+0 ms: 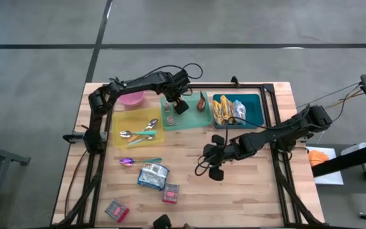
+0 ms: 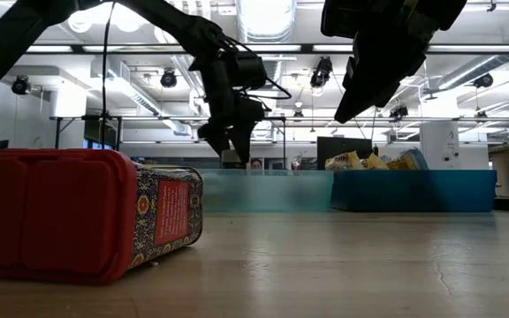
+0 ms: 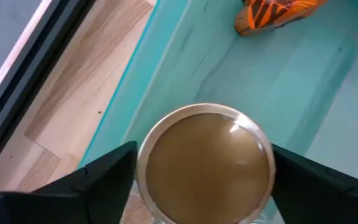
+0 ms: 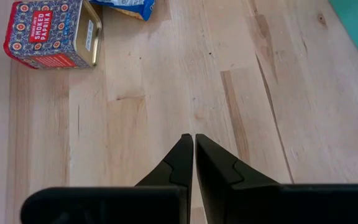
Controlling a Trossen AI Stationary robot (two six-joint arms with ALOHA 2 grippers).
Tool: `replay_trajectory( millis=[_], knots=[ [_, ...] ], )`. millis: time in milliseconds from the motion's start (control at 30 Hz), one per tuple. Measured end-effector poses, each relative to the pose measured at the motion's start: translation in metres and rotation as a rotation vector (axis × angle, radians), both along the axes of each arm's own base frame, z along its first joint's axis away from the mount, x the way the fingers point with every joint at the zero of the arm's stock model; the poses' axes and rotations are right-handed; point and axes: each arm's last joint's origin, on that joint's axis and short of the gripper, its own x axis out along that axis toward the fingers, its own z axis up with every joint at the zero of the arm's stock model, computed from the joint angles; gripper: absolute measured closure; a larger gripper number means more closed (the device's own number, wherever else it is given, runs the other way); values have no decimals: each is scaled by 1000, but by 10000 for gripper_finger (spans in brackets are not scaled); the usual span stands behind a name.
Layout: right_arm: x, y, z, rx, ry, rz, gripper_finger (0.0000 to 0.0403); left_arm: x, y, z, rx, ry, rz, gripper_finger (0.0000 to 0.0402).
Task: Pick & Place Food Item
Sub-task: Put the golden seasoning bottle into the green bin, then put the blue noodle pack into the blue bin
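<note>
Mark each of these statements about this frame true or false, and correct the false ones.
1. The left end effector straddles a gold-lidded jar in the light green tray. True.
2. The right end effector is open. False: its fingers are pressed together over bare wood.
3. The smoked paprika tin stands upright. False: it lies on its side on the table.
4. Spoons lie in the yellow tray. True.
5. The dark teal tray is empty. False: it holds snack packets.
</note>
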Motion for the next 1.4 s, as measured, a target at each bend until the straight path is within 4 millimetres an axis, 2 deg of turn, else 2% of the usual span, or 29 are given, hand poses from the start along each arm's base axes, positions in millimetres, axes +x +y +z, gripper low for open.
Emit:
replay_trajectory(
  millis=[167, 467, 667, 1167, 1400],
  knots=[
    [0, 0, 0, 0, 0, 0, 386, 0, 0, 0, 6, -2, 0, 8],
    [0, 0, 0, 0, 0, 0, 386, 5, -2, 1, 40, -18, -30, 6],
    [0, 0, 0, 0, 0, 0, 386, 3, -3, 3, 18, -14, 18, 6],
    [0, 0, 0, 0, -2, 0, 386, -9, -24, 40, 40, -39, 45, 7],
    [0, 0, 0, 0, -2, -1, 386, -22, -47, 62, 15, -8, 54, 7]
  ],
)
